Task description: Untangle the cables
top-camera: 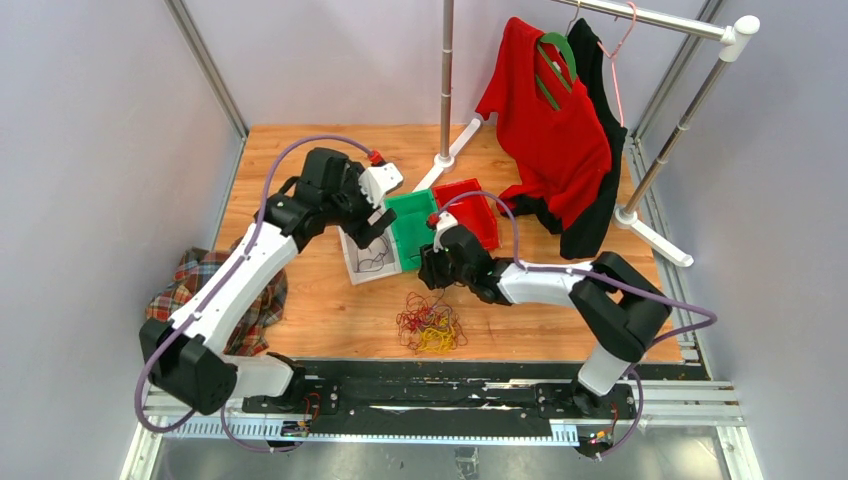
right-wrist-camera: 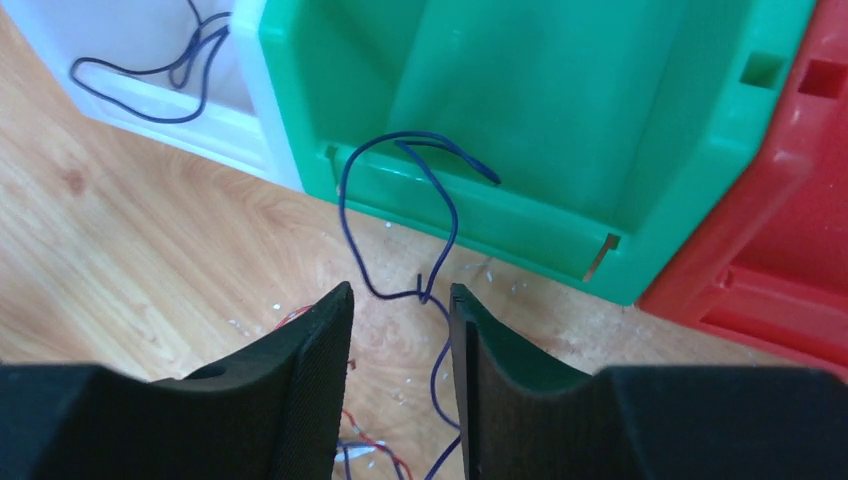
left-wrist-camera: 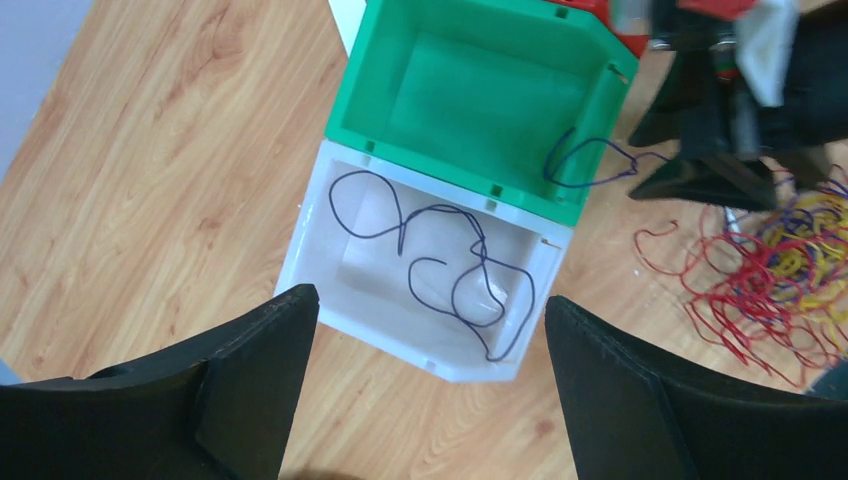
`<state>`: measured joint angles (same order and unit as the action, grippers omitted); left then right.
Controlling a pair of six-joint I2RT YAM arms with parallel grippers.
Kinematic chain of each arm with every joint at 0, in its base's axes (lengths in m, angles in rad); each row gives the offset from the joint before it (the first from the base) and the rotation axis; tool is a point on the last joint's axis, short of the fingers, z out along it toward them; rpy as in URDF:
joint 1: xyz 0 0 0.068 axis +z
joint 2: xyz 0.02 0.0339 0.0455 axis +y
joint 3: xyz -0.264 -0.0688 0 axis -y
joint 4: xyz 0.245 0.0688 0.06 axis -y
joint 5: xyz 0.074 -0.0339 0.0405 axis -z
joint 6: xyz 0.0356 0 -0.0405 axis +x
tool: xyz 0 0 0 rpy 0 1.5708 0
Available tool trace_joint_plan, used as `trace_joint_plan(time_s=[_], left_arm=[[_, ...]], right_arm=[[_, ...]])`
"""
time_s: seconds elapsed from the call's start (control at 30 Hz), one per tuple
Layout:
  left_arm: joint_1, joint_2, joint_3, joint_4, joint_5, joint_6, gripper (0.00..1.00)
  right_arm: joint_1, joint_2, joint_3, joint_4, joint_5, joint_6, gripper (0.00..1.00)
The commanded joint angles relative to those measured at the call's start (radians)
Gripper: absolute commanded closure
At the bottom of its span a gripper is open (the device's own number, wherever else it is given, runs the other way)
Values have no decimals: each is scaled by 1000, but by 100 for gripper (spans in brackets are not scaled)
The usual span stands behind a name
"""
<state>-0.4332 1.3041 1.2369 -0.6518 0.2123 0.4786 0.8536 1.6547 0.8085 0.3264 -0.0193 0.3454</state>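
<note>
A tangle of red, yellow and dark purple cables [top-camera: 432, 325] lies on the wooden table near the front; it also shows in the left wrist view [left-wrist-camera: 785, 270]. One dark purple cable [left-wrist-camera: 450, 270] lies coiled in the white bin [left-wrist-camera: 315, 250]. Another purple cable [right-wrist-camera: 400, 200] loops over the near wall of the green bin [right-wrist-camera: 560, 110] and runs down between my right gripper's [right-wrist-camera: 398, 295] fingers, which stand slightly apart. My left gripper [left-wrist-camera: 430, 300] is wide open and empty above the white bin.
A red bin [top-camera: 472, 208] stands right of the green bin [top-camera: 410, 225]. A clothes rack [top-camera: 447, 80] with a red shirt [top-camera: 550, 120] is at the back right. A plaid cloth [top-camera: 200, 280] lies at the table's left edge.
</note>
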Motion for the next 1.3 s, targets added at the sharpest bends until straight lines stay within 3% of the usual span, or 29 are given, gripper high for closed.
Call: trace_joint_plan(time_s=[0.0,0.1,0.17,0.4,0.67,0.87,1.0,1.13,1.27], left_arm=[[11,-91,2,-95,47,-35,12],[12,-147,3,-121,57,-38,13],[13,-175,-10,-131,54,-24,13],[71,-275,-93,-140,77,-52,17],[93,-393,-107,-125,188,-122,15],[93,-477,-126,-44,330,-173,10],[93,-476,-75,37,406,-217,7],[93,-432,16,46,460,-217,5],[93,-418,47,71,539,-107,6]], right_arm=[[16,53,58,-8,59,-22,67],[16,39,75,-26,95,-28,92],[15,-3,80,-39,116,-41,99],[15,-258,110,-135,114,-78,100],[15,-447,243,-239,120,-108,99],[16,-474,407,-283,43,-49,99],[20,-450,472,-292,-102,-3,99],[47,-447,465,-302,-166,-13,99],[53,-449,419,-311,-238,-24,100]])
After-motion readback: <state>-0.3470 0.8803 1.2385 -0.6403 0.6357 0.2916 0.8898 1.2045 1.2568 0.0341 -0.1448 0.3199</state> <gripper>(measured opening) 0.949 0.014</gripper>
